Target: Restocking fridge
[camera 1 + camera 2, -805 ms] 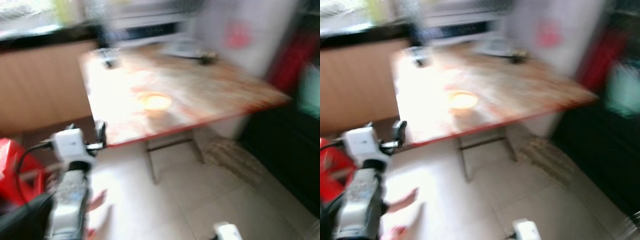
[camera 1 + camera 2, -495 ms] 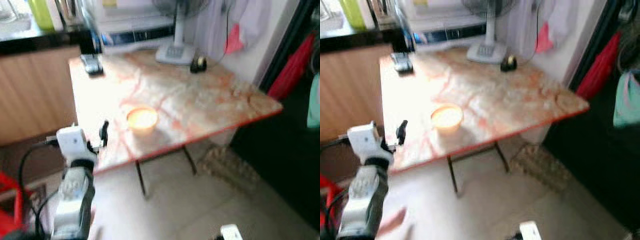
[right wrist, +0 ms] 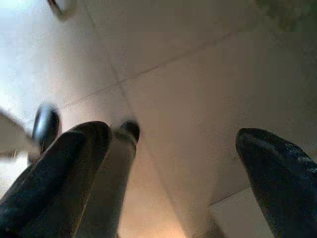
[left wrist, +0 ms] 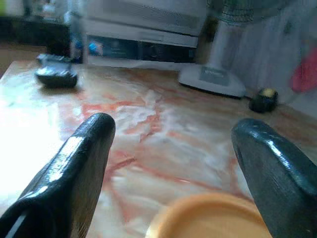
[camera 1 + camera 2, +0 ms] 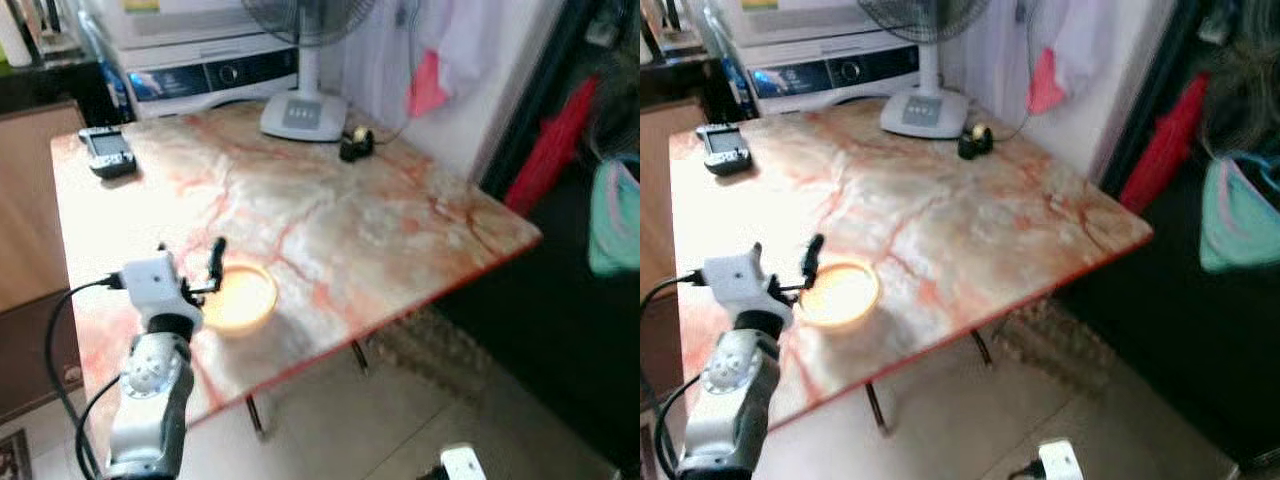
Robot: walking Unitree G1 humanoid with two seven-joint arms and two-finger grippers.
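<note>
A shallow orange bowl (image 5: 240, 298) sits on the marble-patterned table (image 5: 380, 230), close to its front left edge. My left gripper (image 5: 190, 255) is raised over the tabletop just left of the bowl, open and holding nothing. In the left wrist view the bowl's rim (image 4: 208, 218) lies low between the two black fingers (image 4: 79, 163), and the left gripper (image 4: 173, 126) points across the table. My right gripper (image 3: 173, 136) hangs low, open and facing the tiled floor (image 3: 188, 59). No fridge can be made out.
At the table's back stand a white fan base (image 5: 300, 115), a small black object (image 5: 355, 145) and a dark handset (image 5: 108, 152). A white appliance (image 5: 200, 60) sits behind. A red umbrella (image 5: 545, 150) and teal bag (image 5: 615, 215) hang by a dark opening on the right.
The camera has come closer to the table and the blur has cleared. My left gripper now stands over the tabletop beside the orange bowl instead of in front of the table's edge.
</note>
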